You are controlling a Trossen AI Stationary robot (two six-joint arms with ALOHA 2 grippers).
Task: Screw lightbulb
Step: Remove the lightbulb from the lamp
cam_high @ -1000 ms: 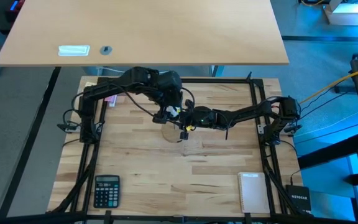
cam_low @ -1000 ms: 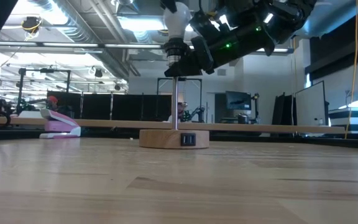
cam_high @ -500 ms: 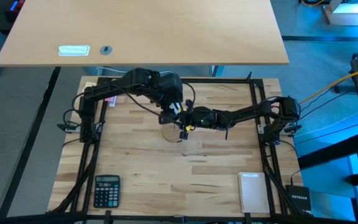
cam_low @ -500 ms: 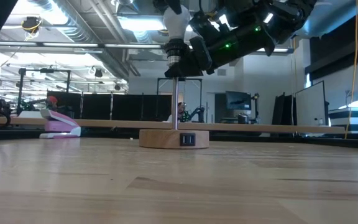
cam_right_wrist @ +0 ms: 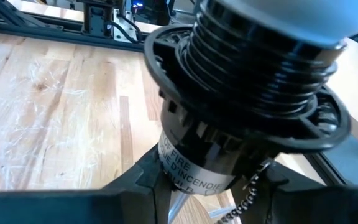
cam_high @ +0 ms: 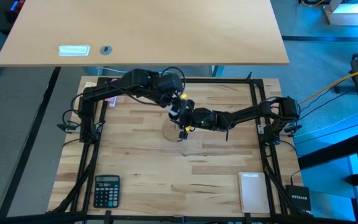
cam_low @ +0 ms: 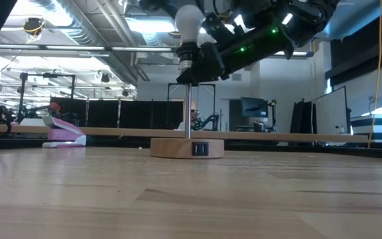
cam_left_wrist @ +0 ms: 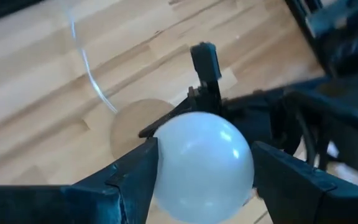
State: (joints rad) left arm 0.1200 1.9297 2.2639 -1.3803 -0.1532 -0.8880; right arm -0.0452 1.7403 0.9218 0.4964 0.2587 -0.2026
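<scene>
The white lightbulb stands upright, its threaded base in the black socket. The socket tops a thin metal rod on a round wooden disc near the table's middle. My left gripper reaches in from the far left above the lamp and is shut on the bulb. My right gripper comes from the right and is shut on the socket. My left gripper pinches the bulb's round glass at its widest part between its two fingers, one on each side. It slants down from above. The bulb stays upright, its base in the socket. My right gripper pinches the socket's lower body, by the printed label, between its two fingers. It comes nearly level from the table's right side. The socket stands upright on the rod, and the wooden disc rests on the table.
A calculator lies at the near left and a white notepad at the near right. A pink stapler sits at the far left. Black frame rails run along the table's sides.
My left gripper has rolled about its own axis above the bulb without leaving its place. The lamp and my right gripper have kept still.
</scene>
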